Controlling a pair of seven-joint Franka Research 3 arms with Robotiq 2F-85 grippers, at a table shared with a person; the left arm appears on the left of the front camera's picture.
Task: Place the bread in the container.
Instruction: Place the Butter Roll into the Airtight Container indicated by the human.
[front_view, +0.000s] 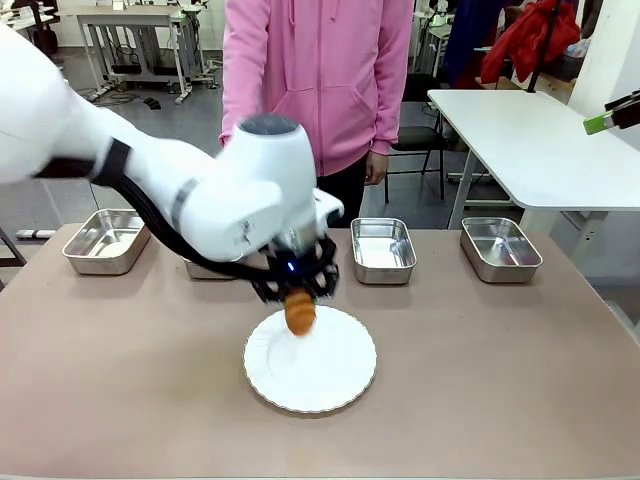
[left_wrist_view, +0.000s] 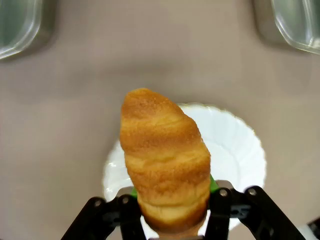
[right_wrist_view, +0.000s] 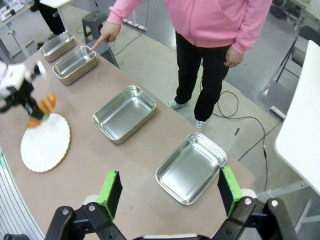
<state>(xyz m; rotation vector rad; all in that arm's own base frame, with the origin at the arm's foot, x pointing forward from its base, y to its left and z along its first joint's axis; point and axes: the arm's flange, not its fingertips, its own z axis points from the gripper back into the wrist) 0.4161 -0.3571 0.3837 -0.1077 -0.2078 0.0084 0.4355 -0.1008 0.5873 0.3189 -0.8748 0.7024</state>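
Note:
The bread (front_view: 300, 312), a golden-brown croissant, hangs on end over the far edge of the white plate (front_view: 330, 375), with my left gripper (front_view: 297, 285) shut on its upper end. In the left wrist view the bread (left_wrist_view: 165, 160) rises between the fingers of the left gripper (left_wrist_view: 172, 215), with the plate (left_wrist_view: 240, 145) under it. From the right wrist view, the bread (right_wrist_view: 45, 106) is just above the plate (right_wrist_view: 45, 142). A person's hand (right_wrist_view: 104, 37) points at the container (right_wrist_view: 75, 64), the second steel tray from the left. My right gripper (right_wrist_view: 170, 192) stands open, high off to the right (front_view: 603, 119).
Three more steel trays stand along the far edge: one at the far left (front_view: 105, 240), two right of centre (front_view: 383, 250) (front_view: 500, 248). The pointed-at tray (front_view: 205, 268) is mostly hidden behind my left arm. A person in pink (front_view: 320, 80) stands at the far side.

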